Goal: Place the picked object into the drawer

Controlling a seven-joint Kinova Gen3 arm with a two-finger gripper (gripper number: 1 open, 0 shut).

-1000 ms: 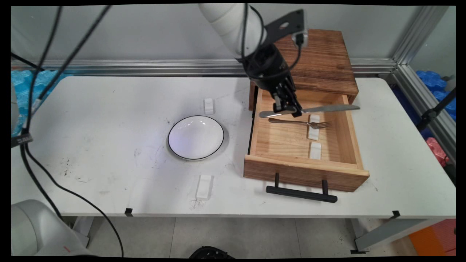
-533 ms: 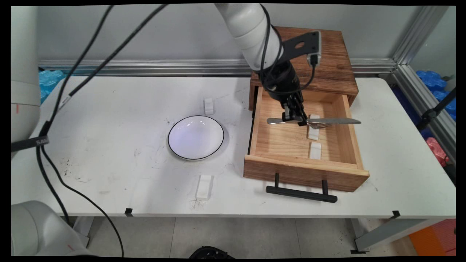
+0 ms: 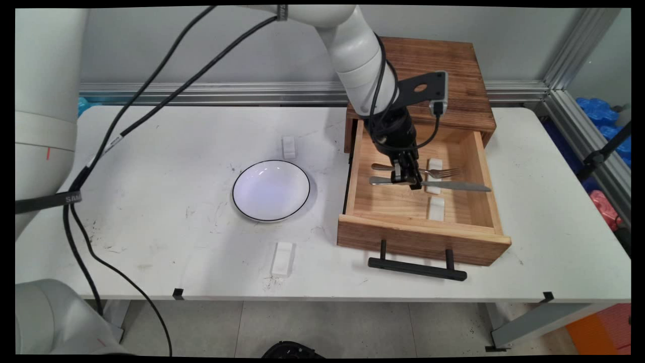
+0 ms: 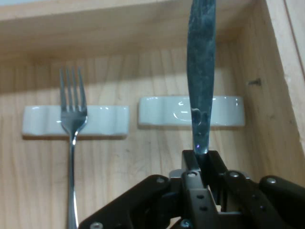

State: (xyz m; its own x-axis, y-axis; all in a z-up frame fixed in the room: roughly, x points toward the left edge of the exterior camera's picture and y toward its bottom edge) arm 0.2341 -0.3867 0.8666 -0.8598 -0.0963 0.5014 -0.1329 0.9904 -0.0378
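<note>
My gripper (image 3: 407,180) (image 4: 202,160) is shut on the handle of a steel table knife (image 3: 453,186) (image 4: 200,71), and it hangs just above the open wooden drawer (image 3: 423,237). The knife lies level, blade pointing right. In the hand view the blade crosses over a white cutlery rest (image 4: 224,110) (image 3: 436,207); it does not touch. A fork (image 3: 441,172) (image 4: 72,114) lies beside it on a second white rest (image 3: 434,163) (image 4: 102,119), tines the same way as the blade.
The drawer sticks out of a dark wooden cabinet (image 3: 438,70) at the back right, and its black handle (image 3: 417,267) faces the near edge. A white black-rimmed plate (image 3: 271,190) sits mid-table, with white rests behind (image 3: 288,146) and in front (image 3: 282,258).
My gripper has come down and toward the table's near side with the knife. The blade tip, earlier over the drawer's right rim, now sits lower, still over the rim and in front of the fork.
</note>
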